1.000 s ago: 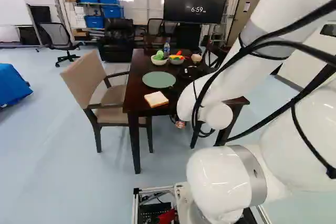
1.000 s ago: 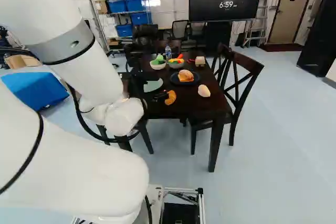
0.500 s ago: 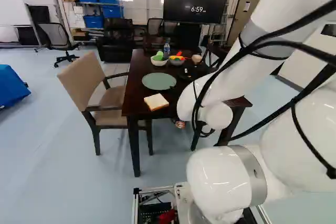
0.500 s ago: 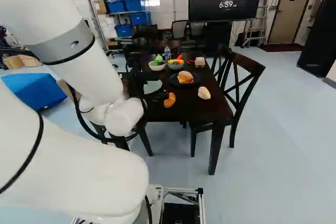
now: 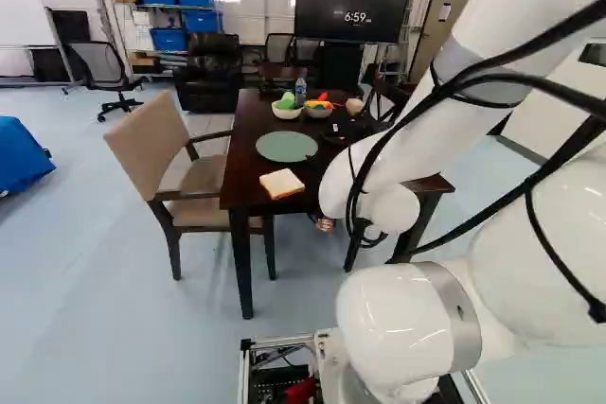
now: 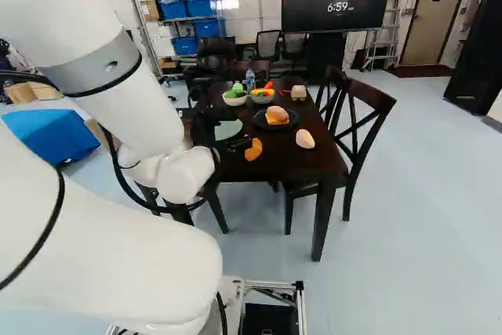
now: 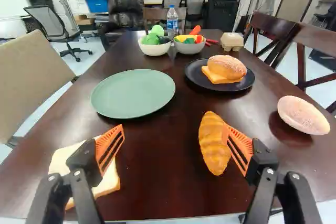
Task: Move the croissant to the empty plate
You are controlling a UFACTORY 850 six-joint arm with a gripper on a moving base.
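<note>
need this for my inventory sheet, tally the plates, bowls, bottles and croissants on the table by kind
Plates: 2 (green plate, black plate)
Bowls: 2 (left bowl of the left base view, right bowl beside it)
Bottles: 1 (water bottle)
Croissants: 1 (croissant)
Total: 6

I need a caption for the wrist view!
Open black jaws near a curved golden croissant and an empty round green plate.

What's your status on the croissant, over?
Gripper open, empty. Croissant on table, ungripped, close by one finger. Green plate empty, nothing seen between it and croissant. Bread slice near other finger, possible snag.
</note>
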